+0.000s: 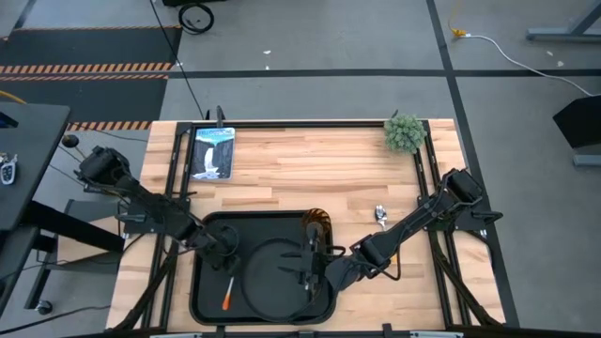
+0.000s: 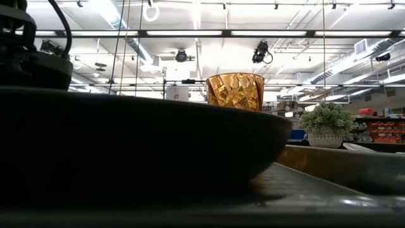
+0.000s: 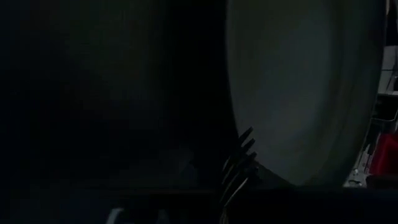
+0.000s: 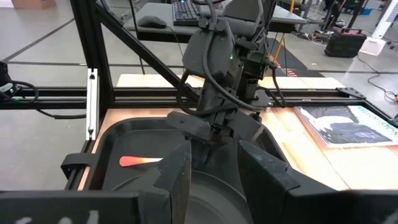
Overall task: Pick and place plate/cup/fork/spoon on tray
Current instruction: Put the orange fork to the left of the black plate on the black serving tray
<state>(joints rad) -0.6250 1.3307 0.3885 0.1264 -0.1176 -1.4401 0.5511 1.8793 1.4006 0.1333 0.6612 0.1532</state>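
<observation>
The black tray (image 1: 208, 282) lies at the table's near middle. The black plate (image 1: 272, 274) rests on the tray's floor, and also shows in the low view (image 2: 139, 139). The amber cup (image 1: 317, 223) stands upright at the tray's far right corner. The fork (image 1: 228, 293) is in my left gripper, left of the plate, its red-orange handle (image 4: 140, 162) toward the near edge. The spoon (image 1: 382, 216) lies on the wood right of the tray. My left gripper (image 4: 214, 134) is closed on the fork, pointing down. My right gripper (image 4: 217, 171) is open at the plate's right rim. My right gripper's open fingers (image 4: 177, 171) stand level from the table's right, low over the plate's right rim (image 4: 214, 186), which shows in the gap between them. I cannot tell whether they touch it. My left gripper holds the fork.
A picture card (image 1: 212, 152) lies at the table's far left and a small potted plant (image 1: 405, 132) stands at the far right corner. Black frame rails (image 1: 174, 169) run along both sides of the table. Bare wood lies behind the tray.
</observation>
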